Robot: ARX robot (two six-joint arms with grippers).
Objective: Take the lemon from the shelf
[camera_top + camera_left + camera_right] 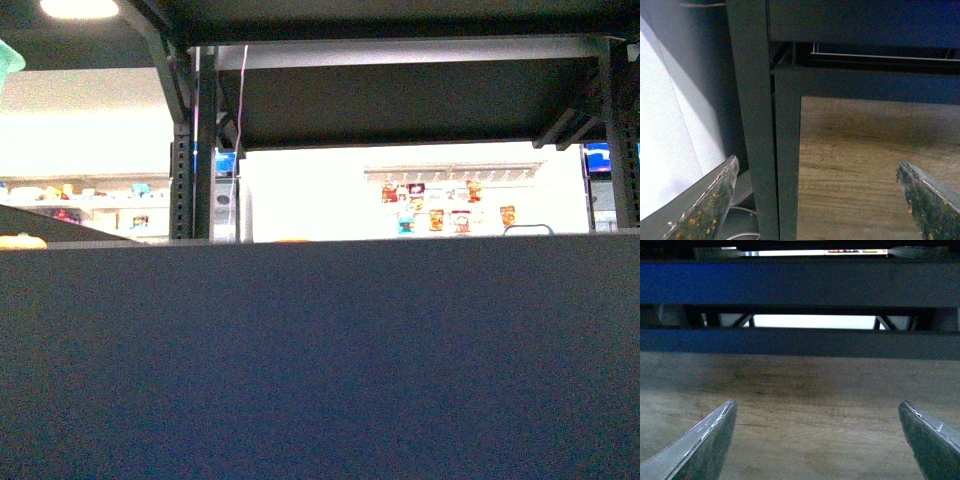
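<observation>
left gripper (816,162) and right gripper (817,402) both gape wide, holding nothing, only shelf (320,350) frame and wood floor (815,385) between their fingers; yellow-orange lump (20,241) peeking over the tier front far left could be the lemon, can't tell

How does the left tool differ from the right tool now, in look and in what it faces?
The left tool has fingers flecked with orange specks; the right tool has plain grey fingers. The left tool faces an upright of the shelf; the right tool faces horizontal tier fronts. Both are open and empty, with a wood-grain surface between their fingers.
</observation>
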